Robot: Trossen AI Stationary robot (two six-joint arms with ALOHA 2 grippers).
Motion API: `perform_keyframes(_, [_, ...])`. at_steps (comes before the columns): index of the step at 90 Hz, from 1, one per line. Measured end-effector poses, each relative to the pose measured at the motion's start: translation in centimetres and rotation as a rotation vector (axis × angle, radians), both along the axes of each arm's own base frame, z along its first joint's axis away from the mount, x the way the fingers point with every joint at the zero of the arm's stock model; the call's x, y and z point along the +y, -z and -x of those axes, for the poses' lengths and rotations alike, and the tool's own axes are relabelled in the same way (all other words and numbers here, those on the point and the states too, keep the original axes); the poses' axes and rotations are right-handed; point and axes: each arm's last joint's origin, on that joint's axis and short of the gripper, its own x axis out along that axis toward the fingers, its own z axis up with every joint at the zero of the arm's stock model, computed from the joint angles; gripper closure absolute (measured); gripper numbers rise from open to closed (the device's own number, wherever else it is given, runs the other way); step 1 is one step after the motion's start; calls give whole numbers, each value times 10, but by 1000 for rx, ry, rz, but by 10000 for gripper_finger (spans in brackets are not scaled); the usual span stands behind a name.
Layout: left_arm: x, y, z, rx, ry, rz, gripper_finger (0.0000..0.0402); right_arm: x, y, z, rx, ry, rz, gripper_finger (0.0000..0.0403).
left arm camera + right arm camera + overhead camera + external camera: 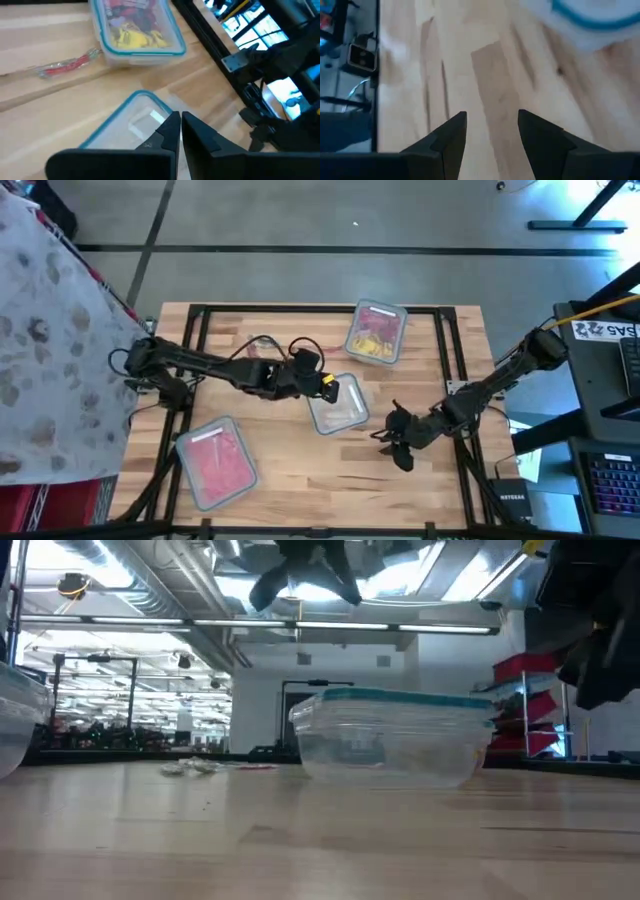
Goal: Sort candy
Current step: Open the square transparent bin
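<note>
Candy (374,338) is seen mostly heaped in the clear tub (394,348) at the far centre of the table (280,460), yellow and red wrappers mixed with a little purple; a second tub (190,450) at the near left holds a layer of pink-red pieces, and a few loose wrapped pieces (67,65) lie on the bare wood to the left of the far tub. A third tub (340,415) at the centre appears nearly empty. The left gripper (179,127) is held just above the left edge of this centre tub, fingers closed almost together; whether a piece is pinched between them cannot be told. The right gripper (491,132) hovers over bare wood to the right of the centre tub, parted moderately wide, with nothing between the fingers. Each piece is judged light, small and slippery in its glossy wrapper, with crinkly twisted ends that yield under pressure. A hold across the firm middle of a piece is judged safer than one on the wrapper tails, which may slide out. Pieces lying flat on the wood are likely to skate when nudged, so a straight descent with fingers astride is advised.
</note>
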Motion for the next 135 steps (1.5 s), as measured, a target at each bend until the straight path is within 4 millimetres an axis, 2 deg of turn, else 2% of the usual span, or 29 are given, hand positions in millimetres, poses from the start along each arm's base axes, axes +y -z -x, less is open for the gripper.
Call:
perform_keyframes(9, [2,14,-8,36,25,42,401,0,-1,-2,-73,-27,32,237])
perform_keyframes(24, [-1,42,-20,110,82,134,401,-2,11,1,-180,-39,-20,237])
perform_keyframes(48, [-8,65,-33,148,174,182,401,-10,34,14,-243,4,-139,237])
perform_keyframes(80, [-9,102,-46,224,204,158,401,-25,55,28,-250,154,-18,237])
perform_keyframes(112, [-11,113,-51,233,200,183,401,-25,54,25,-359,194,-19,237])
perform_keyframes(135, [-11,115,-50,244,199,188,401,-12,65,6,-442,139,0,237])
